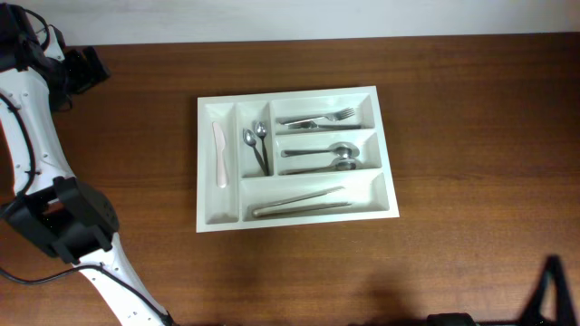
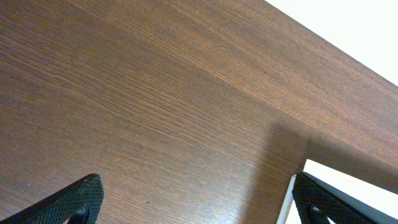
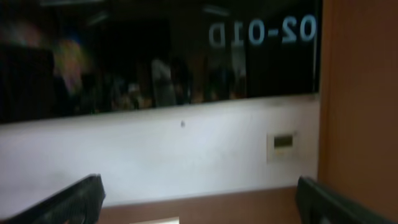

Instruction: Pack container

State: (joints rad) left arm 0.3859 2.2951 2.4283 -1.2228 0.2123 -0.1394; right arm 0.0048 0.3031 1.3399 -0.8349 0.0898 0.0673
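Two grippers stand with fingers wide apart, holding nothing. At the near right edge, the right gripper [image 3: 205, 202] faces a wall [image 3: 186, 155]. The container [image 1: 203, 181] lies mid-table with table knives in its near compartment, spoons [image 1: 322, 158] in the middle and forks [image 1: 317, 119] in the far one. Its left slots hold a white knife [image 1: 219, 154] and small spoons [image 1: 254, 145]. The left gripper [image 2: 199, 202] hovers over the table [image 2: 155, 93], far left.

Left arm [image 1: 32, 127]: white shell links, black joint housings [image 1: 65, 220], thin black cable [image 1: 23, 149] along it. Fingers [image 2: 78, 200] black, cross-hatched grip texture, same on both wrists.
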